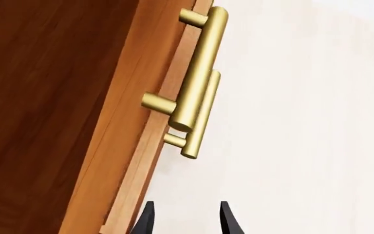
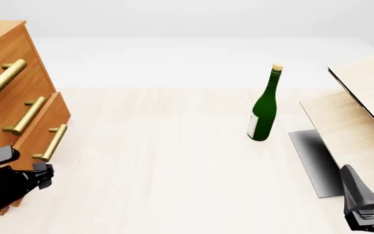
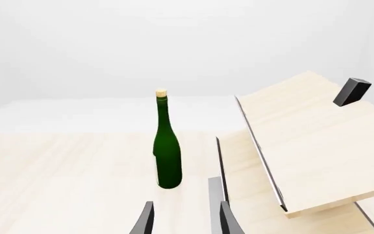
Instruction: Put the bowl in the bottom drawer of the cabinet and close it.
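The cabinet (image 2: 8, 53) stands at the table's left edge with three brass-handled drawers. The bottom drawer (image 2: 44, 124) sits a little forward of the two above it. My left gripper (image 2: 44, 176) hangs low in front of that drawer, just below its handle (image 2: 52, 143), fingers apart and empty. In the left wrist view the cabinet front (image 1: 109, 146) and two brass handles (image 1: 200, 73) lie ahead of the open left gripper (image 1: 187, 222), not touching. My right gripper (image 2: 372, 184) is at the near right, open and empty (image 3: 185, 219). The bowl is out of view.
A green bottle (image 2: 263, 105) with a cork stands upright right of the table's middle (image 3: 167, 151). Pale wooden boards (image 2: 362, 97), one tilted over another, and a grey plate (image 2: 313, 156) fill the right side beside the right gripper.
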`<state>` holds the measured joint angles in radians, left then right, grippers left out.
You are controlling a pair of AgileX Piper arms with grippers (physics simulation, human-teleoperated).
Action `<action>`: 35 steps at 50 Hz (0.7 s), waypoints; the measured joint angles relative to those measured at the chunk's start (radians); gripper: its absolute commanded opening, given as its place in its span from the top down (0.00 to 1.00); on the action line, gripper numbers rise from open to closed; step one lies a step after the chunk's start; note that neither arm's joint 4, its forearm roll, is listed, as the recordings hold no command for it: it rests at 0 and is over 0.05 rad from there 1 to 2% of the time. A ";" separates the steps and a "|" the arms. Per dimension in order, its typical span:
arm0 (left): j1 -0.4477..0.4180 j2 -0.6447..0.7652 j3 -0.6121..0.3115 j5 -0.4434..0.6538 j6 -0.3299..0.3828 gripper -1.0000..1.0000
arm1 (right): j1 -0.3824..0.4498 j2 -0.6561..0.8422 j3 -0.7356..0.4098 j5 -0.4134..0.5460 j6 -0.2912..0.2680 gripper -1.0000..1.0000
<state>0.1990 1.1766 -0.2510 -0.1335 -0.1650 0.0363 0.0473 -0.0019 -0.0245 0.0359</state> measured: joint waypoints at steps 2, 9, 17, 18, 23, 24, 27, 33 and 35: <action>0.009 0.008 -0.001 -0.009 0.007 0.00 | 0.000 0.000 0.000 0.000 0.000 0.00; 0.034 0.031 -0.006 -0.037 0.026 0.00 | 0.000 0.000 0.000 0.000 0.000 0.00; 0.066 0.045 -0.008 -0.064 0.051 0.00 | 0.000 0.000 0.000 0.000 0.000 0.00; 0.070 0.047 -0.007 -0.067 0.054 0.00 | 0.000 0.000 0.000 0.000 0.000 0.00; 0.085 0.051 0.002 -0.086 0.068 0.00 | 0.000 0.000 0.000 0.000 0.000 0.00; 0.089 0.051 0.005 -0.091 0.073 0.00 | 0.000 0.000 0.000 0.000 0.000 0.00; 0.100 0.051 0.014 -0.104 0.087 0.00 | 0.000 0.000 0.000 0.000 0.000 0.00; 0.126 0.046 0.031 -0.130 0.110 0.00 | 0.000 0.000 0.000 0.000 0.000 0.00; 0.135 0.042 0.038 -0.139 0.119 0.00 | 0.000 0.000 0.000 0.000 0.000 0.00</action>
<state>0.3338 1.2190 -0.2130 -0.2729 -0.0458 0.0363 0.0474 -0.0019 -0.0245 0.0359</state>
